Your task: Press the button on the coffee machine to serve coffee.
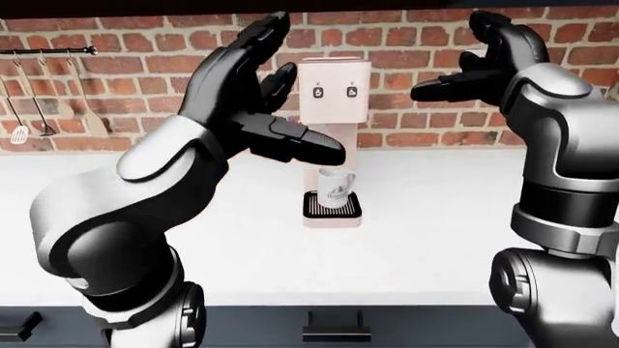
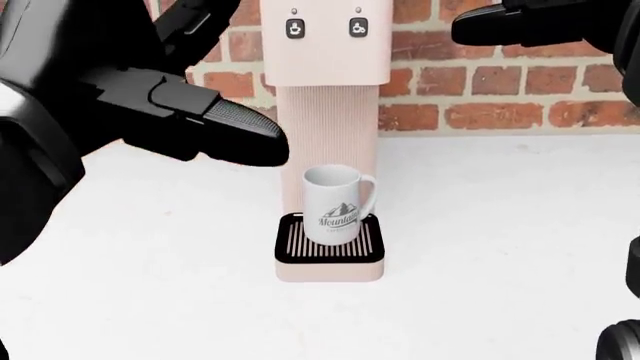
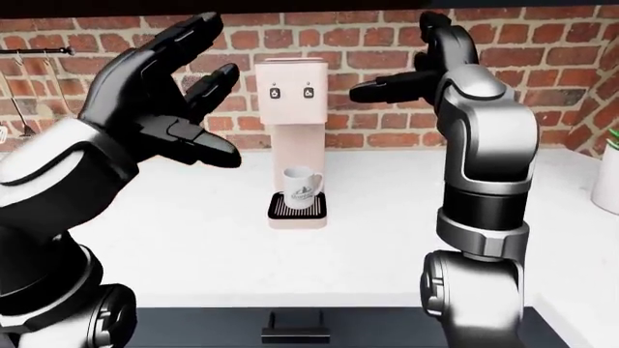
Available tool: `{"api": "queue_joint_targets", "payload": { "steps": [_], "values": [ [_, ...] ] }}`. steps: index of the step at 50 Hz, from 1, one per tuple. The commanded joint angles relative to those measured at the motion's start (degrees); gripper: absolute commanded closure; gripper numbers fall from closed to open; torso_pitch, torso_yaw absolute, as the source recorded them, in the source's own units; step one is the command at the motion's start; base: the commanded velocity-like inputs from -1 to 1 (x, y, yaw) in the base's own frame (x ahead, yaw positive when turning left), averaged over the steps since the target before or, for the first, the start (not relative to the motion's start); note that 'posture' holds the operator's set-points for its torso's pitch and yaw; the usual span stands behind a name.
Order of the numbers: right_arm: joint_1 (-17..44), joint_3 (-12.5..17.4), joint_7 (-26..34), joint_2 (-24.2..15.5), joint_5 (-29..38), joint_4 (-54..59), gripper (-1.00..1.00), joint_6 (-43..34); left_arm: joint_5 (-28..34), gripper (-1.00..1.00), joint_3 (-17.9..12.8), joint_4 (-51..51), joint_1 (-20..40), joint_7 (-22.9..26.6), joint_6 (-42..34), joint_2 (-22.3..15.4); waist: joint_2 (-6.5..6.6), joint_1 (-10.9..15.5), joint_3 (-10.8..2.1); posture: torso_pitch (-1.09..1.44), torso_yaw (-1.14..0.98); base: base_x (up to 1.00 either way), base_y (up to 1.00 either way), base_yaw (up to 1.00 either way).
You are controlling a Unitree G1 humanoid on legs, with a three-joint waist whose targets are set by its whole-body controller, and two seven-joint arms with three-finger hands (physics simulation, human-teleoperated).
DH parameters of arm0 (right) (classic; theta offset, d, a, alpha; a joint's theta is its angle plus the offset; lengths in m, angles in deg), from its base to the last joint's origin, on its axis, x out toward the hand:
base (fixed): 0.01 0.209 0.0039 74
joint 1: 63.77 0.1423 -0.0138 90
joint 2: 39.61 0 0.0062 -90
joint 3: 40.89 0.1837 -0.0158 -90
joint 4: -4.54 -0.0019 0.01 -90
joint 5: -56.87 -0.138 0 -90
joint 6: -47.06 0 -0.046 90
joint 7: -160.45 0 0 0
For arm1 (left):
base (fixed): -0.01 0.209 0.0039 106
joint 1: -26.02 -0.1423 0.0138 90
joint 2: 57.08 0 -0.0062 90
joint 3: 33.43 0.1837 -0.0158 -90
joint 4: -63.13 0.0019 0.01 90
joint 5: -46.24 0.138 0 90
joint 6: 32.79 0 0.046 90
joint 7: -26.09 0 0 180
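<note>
Black left hand (image 2: 150, 105) partly masking coffee machine (image 2: 325, 112)

1. The coffee machine (image 2: 328, 112) has a matt pale-pink plastic look, its column finely ribbed.
2. The mug (image 2: 335, 193) is glossy white ceramic.
3. The wall (image 2: 500, 82) is rough red brick.
4. The table (image 2: 500, 225) is smooth matt white.
5. Both hands are dull black plastic.
</note>
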Motion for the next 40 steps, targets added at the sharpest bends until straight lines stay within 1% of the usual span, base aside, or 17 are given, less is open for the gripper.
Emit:
{"api": "queue_joint_targets", "payload": {
  "steps": [1, 10, 18, 22, 27, 35, 40],
  "values": [
    [1.79, 0.28, -0.20, -0.55, -0.06, -1.47, -1.00, 1.44, -1.40, -1.00, -0.89, -0.66, 1.68, -1.58, 0.94, -0.31, -0.21, 0.00, -0.12, -0.61, 0.00, 0.00, 0.00, 0.00],
    [1.89, 0.17, -0.39, -0.50, -0.27, -0.69, -1.00, 2.22, -7.26, -1.00, -0.22, -2.33, 1.53, -6.05, 0.95, -0.93, -0.16, 0.04, -0.07, -0.61, 0.00, 0.00, 0.00, 0.00],
    [1.88, 0.31, -0.66, -0.53, -0.50, -1.86, -1.00, 1.09, -12.69, -1.00, 0.43, -3.92, 1.12, -10.44, 0.92, -1.30, -0.10, 0.09, -0.05, -0.61, 0.00, 0.00, 0.00, 0.00],
    [1.17, 0.36, -0.84, -0.29, -0.62, -2.32, -1.00, 1.17, -13.12, -1.00, 1.40, -4.39, 0.12, -10.86, 1.90, -1.64, -0.09, 0.16, -0.01, -0.61, 0.00, 0.00, 0.00, 0.00],
    [1.24, 0.44, -0.92, -0.36, -0.79, -2.38, -1.00, 1.20, -11.84, -1.00, 2.46, -4.24, -0.48, -9.88, 2.47, -1.58, -0.09, 0.23, -0.08, -0.61, 0.00, 0.00, 0.00, 0.00],
    [0.31, 0.69, -1.27, -0.23, -1.32, -2.29, -1.00, 2.07, -11.76, -1.00, 2.80, -5.14, -0.64, -10.19, 1.32, -0.35, -0.11, 0.25, -0.09, -0.61, 0.00, 0.00, 0.00, 0.00],
    [-0.38, 0.70, -1.67, -0.05, -1.65, -2.72, -1.00, 2.16, -7.82, -1.00, 3.96, -4.68, -2.27, -7.02, 2.47, 0.50, -0.18, 0.35, -0.16, -0.61, 0.00, 0.00, 0.00, 0.00]
  ]
}}
